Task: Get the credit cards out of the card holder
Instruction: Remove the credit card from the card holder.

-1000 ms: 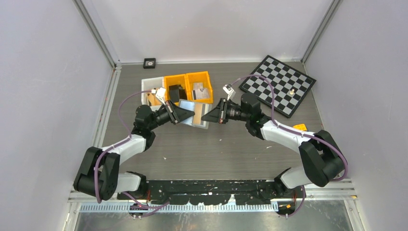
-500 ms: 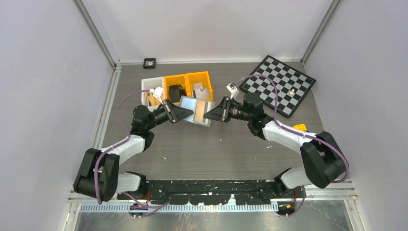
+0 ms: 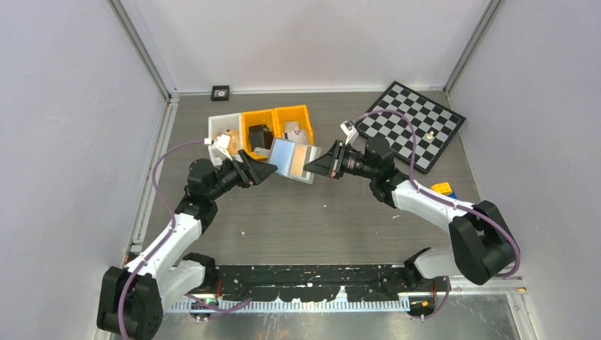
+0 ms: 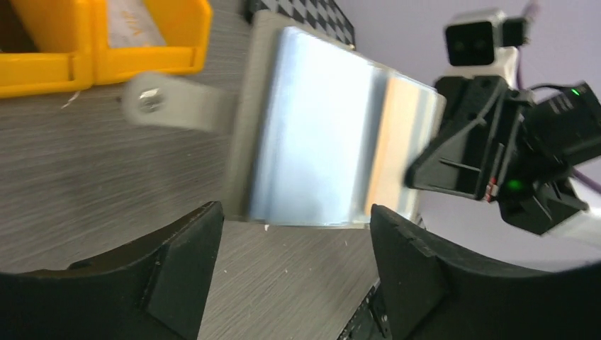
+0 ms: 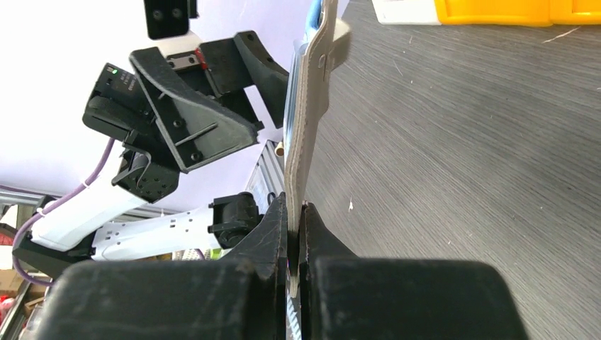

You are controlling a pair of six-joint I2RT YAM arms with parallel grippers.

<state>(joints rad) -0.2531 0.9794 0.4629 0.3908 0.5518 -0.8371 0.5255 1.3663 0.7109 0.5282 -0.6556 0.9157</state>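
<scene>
1. The right gripper (image 5: 295,212) pinches one edge of the card holder (image 4: 244,127) and holds it up over the table (image 3: 319,219), just in front of the orange bins (image 3: 276,124). The left gripper (image 3: 269,171) stands spread, facing the holder but not touching it.
2. Both credit cards sit in the holder – the pale blue card (image 4: 312,142) toward the tab end, the tan card (image 4: 393,142) beside it, toward the right gripper.
3. We judge that the grip is narrow, so a pull on a card can turn the holder between the pads, or draw it out completely.
4. The left fingers can also close on the holder's wall together with a card, and then nothing comes out.
5. Because the cards overlap, both may slide out at once, and one may fall on the table.
6. The left wrist view shows the flat faces of the cards, and also how the holder is held.
7. The right wrist view shows the holder edge-on between pressed pads – here the cards are almost hidden.
8. The top view shows the gap between the left gripper and the holder.
</scene>
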